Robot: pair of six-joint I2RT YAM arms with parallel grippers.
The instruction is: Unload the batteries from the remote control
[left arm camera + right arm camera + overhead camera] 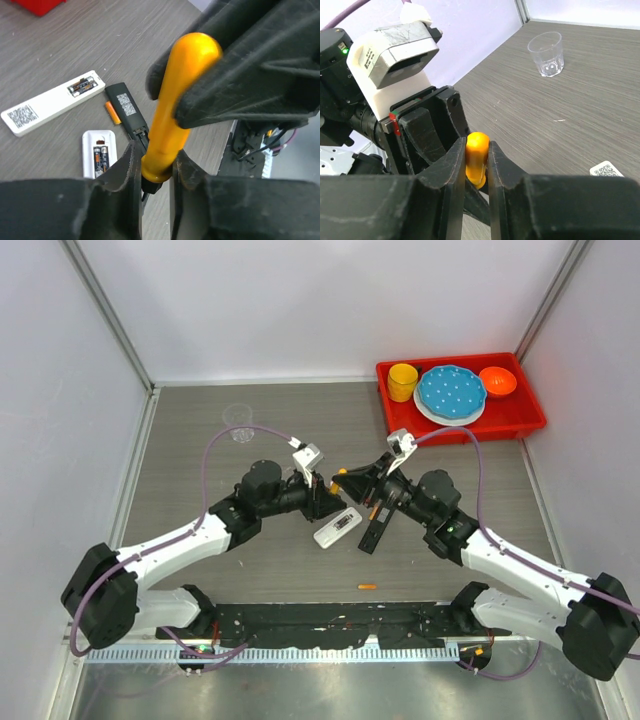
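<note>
On the grey wood-grain table (200,440), the left gripper (155,150) and right gripper (476,145) each clamp the orange-handled pointed tool (175,95), the left low on the handle and the right near its rounded top. Beneath lie a long white plastic remote (45,107), a slim black remote (127,106) and a short white remote (99,142). Both white ones hold small dark cylindrical batteries (101,157) in open bays, and a small orange cylindrical battery (112,112) lies loose just beside the black one.
</note>
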